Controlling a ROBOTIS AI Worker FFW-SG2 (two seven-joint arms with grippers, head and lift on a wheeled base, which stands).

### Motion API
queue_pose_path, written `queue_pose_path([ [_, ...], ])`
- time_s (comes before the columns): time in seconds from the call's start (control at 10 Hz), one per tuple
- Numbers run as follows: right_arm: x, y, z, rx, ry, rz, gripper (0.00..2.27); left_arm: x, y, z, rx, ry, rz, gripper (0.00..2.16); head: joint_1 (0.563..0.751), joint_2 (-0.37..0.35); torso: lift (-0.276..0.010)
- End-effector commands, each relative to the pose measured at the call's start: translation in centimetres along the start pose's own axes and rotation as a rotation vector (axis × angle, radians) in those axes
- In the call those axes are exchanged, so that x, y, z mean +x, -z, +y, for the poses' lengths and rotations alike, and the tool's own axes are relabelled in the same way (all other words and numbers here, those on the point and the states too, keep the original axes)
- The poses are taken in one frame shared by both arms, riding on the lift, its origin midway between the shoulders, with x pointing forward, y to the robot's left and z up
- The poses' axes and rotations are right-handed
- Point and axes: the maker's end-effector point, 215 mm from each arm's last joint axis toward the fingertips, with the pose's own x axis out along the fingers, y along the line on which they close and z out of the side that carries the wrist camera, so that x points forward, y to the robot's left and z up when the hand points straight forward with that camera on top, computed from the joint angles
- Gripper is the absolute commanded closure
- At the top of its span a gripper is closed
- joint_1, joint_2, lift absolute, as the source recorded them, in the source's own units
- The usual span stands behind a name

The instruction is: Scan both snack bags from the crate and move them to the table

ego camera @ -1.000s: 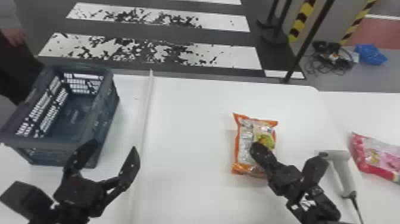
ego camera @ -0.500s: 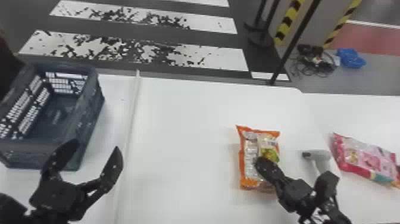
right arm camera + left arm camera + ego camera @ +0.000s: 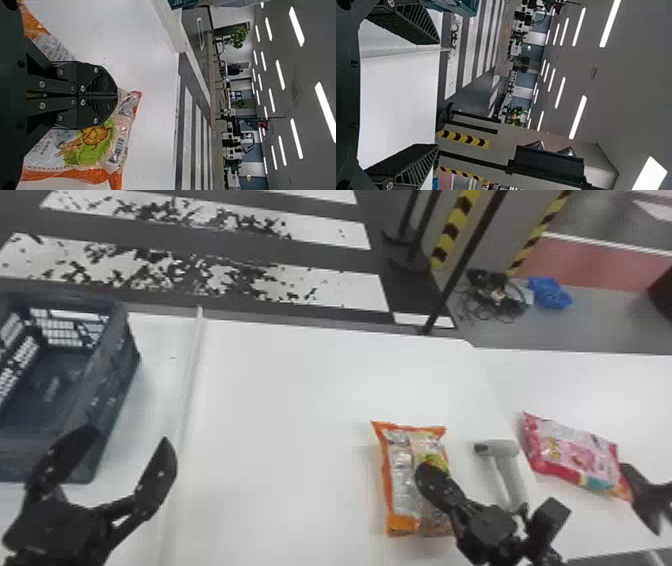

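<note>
Orange-edged and glossy, the orange bag (image 3: 400,480) has slid closer to the scanner (image 3: 505,450) over the last second, travelling with my right gripper (image 3: 117,95). Its jaws are fully closed, and I judge from that shared motion that they pinch the wrapper; I can't tell whether the bag clears the counter (image 3: 280,415) or drags. It is now just to the scanner's left and a little nearer me.

That shift matters: I take this as the scanning step, since the scanner's dark face points toward the bag. From the wrist I see the barcode (image 3: 116,150) facing my camera, so a turn may be needed for a read. A loose pinch could let the wrapper slip.

Just right of the scanner lies the pink bag (image 3: 575,457); whether it is scanned, I can't say. Well left of the scanner sit the crate (image 3: 107,390) and my left gripper (image 3: 131,435), its jaws spread wide and empty.
</note>
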Motion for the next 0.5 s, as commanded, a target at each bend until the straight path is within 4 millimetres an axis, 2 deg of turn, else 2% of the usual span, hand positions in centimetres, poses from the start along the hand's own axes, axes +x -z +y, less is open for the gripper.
queue_pose_path([
  [0.0,0.7,-3.8,0.2,0.008,-0.009,-0.033,2.25,-0.2,-0.2,-0.2,0.0,0.003,-0.003,0.07,0.695,-0.222,-0.087],
  [0.1,2.2,-4.5,-0.5,0.011,-0.004,-0.022,2.25,-0.3,-0.3,-0.3,0.001,0.006,-0.005,0.07,0.695,-0.213,-0.087],
  [0.3,5.0,-2.5,-1.9,-0.009,0.015,0.029,2.25,-0.9,-0.3,-0.3,0.005,0.005,-0.003,0.07,0.695,-0.203,-0.087],
  [0.4,5.4,-1.4,-2.3,-0.006,0.018,0.037,2.25,-1.2,-0.6,0.0,0.011,-0.001,-0.008,0.07,0.695,-0.198,-0.087],
])
